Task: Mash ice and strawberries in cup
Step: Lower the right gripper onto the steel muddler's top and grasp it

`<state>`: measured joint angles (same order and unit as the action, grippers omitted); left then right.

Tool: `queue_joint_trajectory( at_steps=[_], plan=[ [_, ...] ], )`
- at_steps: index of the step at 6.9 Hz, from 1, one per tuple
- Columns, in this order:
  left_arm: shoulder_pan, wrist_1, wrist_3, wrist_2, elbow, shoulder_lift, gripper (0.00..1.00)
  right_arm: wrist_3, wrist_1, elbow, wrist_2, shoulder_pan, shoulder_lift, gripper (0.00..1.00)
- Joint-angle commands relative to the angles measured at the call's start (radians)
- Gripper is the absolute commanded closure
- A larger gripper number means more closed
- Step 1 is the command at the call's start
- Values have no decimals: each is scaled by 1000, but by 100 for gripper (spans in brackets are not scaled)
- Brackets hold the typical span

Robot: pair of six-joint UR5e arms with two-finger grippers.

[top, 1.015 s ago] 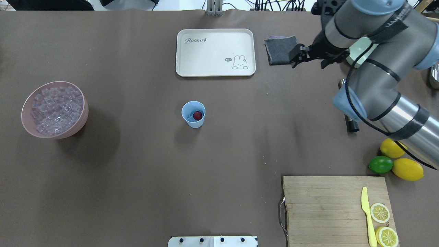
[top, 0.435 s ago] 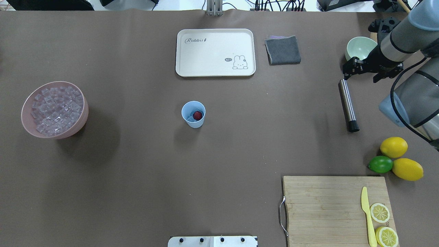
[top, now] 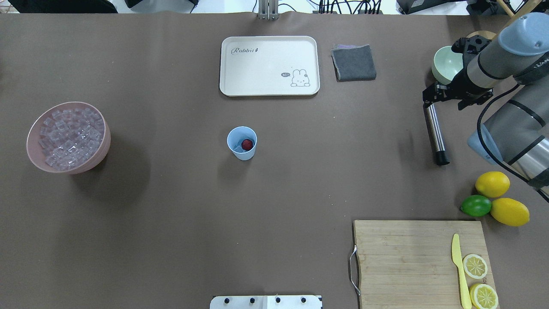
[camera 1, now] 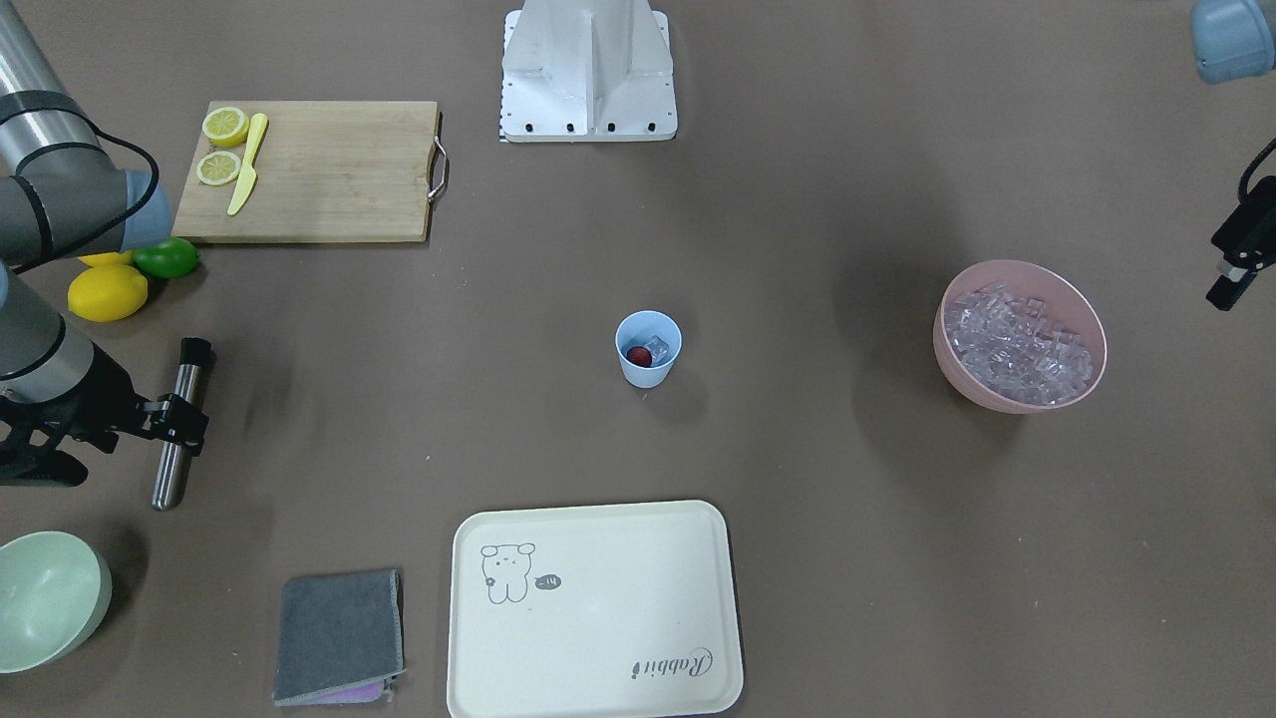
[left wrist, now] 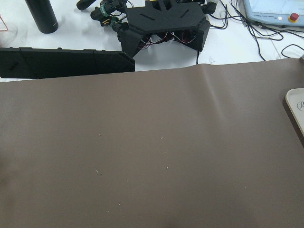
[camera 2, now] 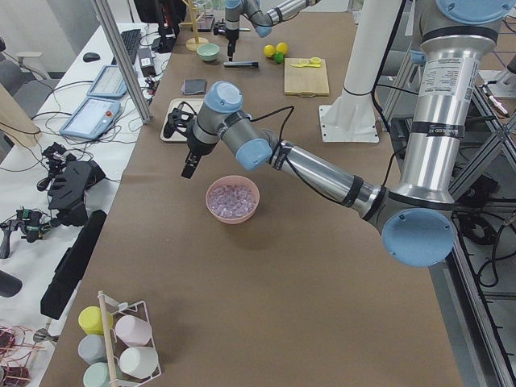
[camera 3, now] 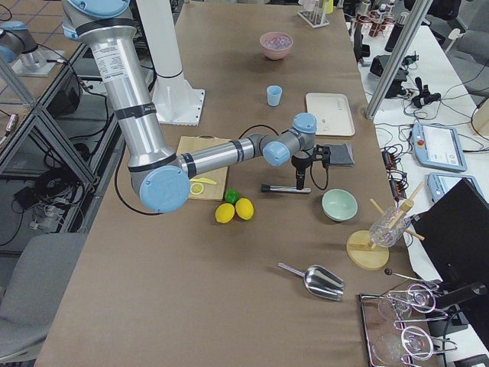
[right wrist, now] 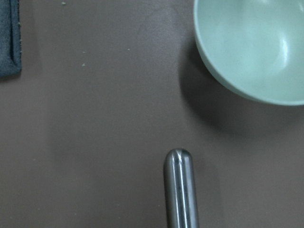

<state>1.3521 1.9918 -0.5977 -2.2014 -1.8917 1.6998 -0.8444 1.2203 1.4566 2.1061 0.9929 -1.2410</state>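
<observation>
The light-blue cup [top: 245,155] stands upright near the middle of the brown table [top: 171,214], well apart from both arms. Inside it lie one red strawberry [top: 246,144] and, touching it, a few pieces of clear ice [top: 236,149]. The front-facing view shows the same pairing, with the berry and a glinting cube side by side at the bottom.

Far off at the robot's left end of the table, a pink bowl [top: 102,155] is heaped with clear cubes [top: 70,137]. The left gripper [camera 1: 1226,287] hangs beside that bowl, apart from it. How far its jaws are parted cannot be told.

At the opposite end, the right gripper [top: 430,95] hovers over the far end of a steel rod [top: 435,133] that lies flat on the table. Its jaws are parted and it holds nothing. The wrist view shows the rod's rounded tip below. Just beyond sits a pale-green bowl [top: 442,64]. A cream tray [top: 268,64] with a rabbit drawing lies past the cup, with a folded grey cloth [top: 354,63] beside it.
</observation>
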Motion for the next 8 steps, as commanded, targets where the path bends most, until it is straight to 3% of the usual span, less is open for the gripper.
queue_joint_trajectory(
  at_steps=[1, 6, 8],
  plan=[
    [-2, -2, 1, 2, 8, 23, 2, 11, -18, -76, -3, -13, 40, 0],
    [-2, -2, 3, 0, 32, 49, 2, 117, -18, -117, 3, 3, 46, 1],
    [-2, -2, 3, -1, 31, 49, 2, 117, -18, -119, 5, 3, 48, 10]
  ],
)
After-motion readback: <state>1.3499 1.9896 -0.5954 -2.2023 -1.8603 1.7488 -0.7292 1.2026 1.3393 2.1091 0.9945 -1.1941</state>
